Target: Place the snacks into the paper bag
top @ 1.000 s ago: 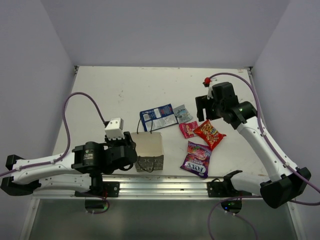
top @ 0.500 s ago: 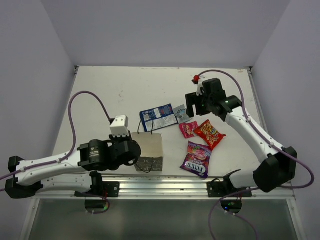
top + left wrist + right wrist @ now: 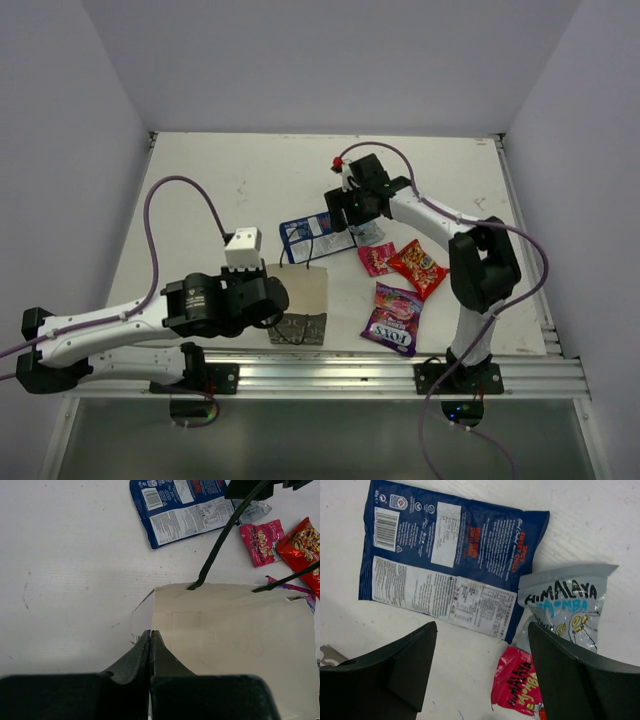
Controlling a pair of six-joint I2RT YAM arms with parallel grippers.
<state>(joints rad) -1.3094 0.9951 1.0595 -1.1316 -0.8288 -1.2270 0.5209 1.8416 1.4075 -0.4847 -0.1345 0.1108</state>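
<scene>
The paper bag (image 3: 305,291) stands open near the front, with pale inside walls (image 3: 227,645) and black cord handles (image 3: 218,542). My left gripper (image 3: 272,297) is shut on its left wall, the fingertips (image 3: 150,633) pinching the rim. Five snacks lie on the table to the right and behind: a blue-and-white packet (image 3: 313,233) (image 3: 447,560), a silvery-blue one (image 3: 371,233) (image 3: 570,607), a pink one (image 3: 376,258) (image 3: 517,687), a red one (image 3: 418,268) and a purple Fox's one (image 3: 393,318). My right gripper (image 3: 343,208) (image 3: 482,627) hangs open above the blue-and-white packet's near edge, holding nothing.
The white table (image 3: 230,190) ends in a metal rail (image 3: 330,362) along the front and grey walls on the other sides. The left arm's purple cable (image 3: 175,190) arcs over the left half. The right arm stretches behind the red and pink packets.
My left gripper has shut on the bag's left wall. The right arm has swung left, from beside the red packet to above the blue-and-white packet, jaws staying open.
</scene>
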